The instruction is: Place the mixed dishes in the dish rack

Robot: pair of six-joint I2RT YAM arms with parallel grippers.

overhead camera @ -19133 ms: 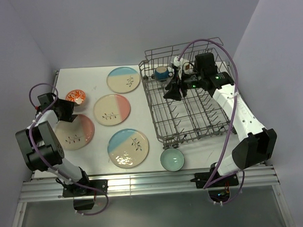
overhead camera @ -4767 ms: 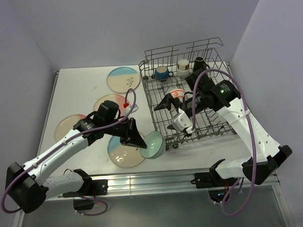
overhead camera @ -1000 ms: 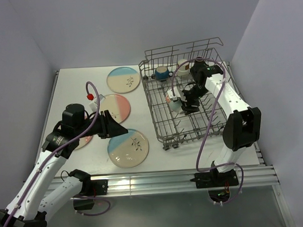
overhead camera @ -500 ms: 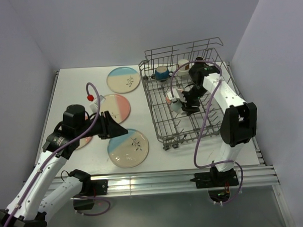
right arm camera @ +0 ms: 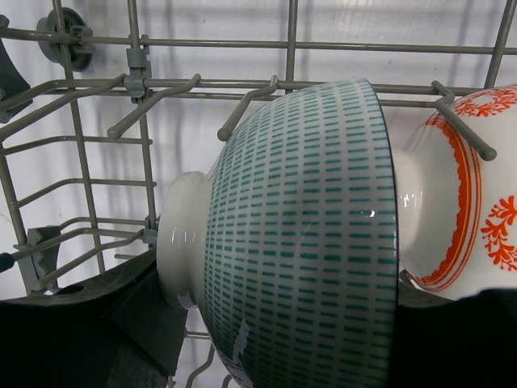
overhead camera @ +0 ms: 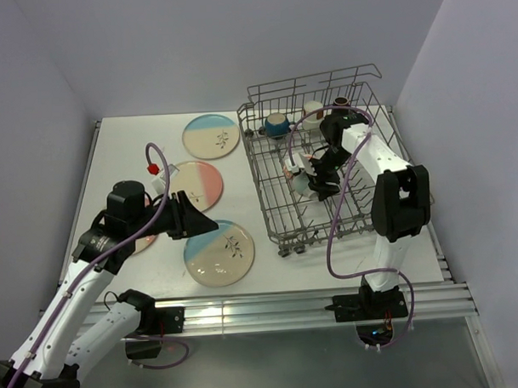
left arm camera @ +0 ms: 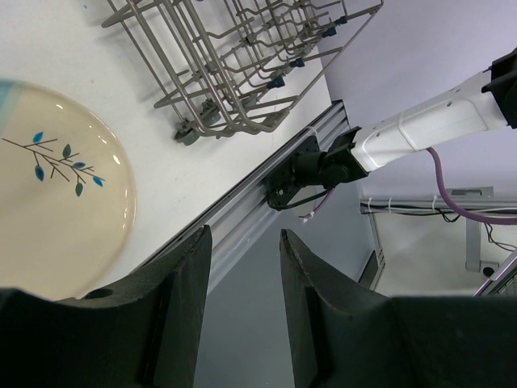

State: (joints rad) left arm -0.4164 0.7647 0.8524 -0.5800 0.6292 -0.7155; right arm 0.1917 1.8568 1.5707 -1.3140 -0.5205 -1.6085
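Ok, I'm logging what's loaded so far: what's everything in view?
blue-and-cream plates: two, on the table, one far, one near
pink-and-cream plates: two, on the table, partly under the left arm
dish rack: one, grey wire, table's right side
teal bowl: one, on its side in the rack
orange-red bowl: one, white with red pattern, beside the teal bowl
mugs: three, dark blue, pale, brown, rack's far end
table: one, white
left gripper: black, open, empty, by the near blue plate
right gripper: black, closed on the teal bowl
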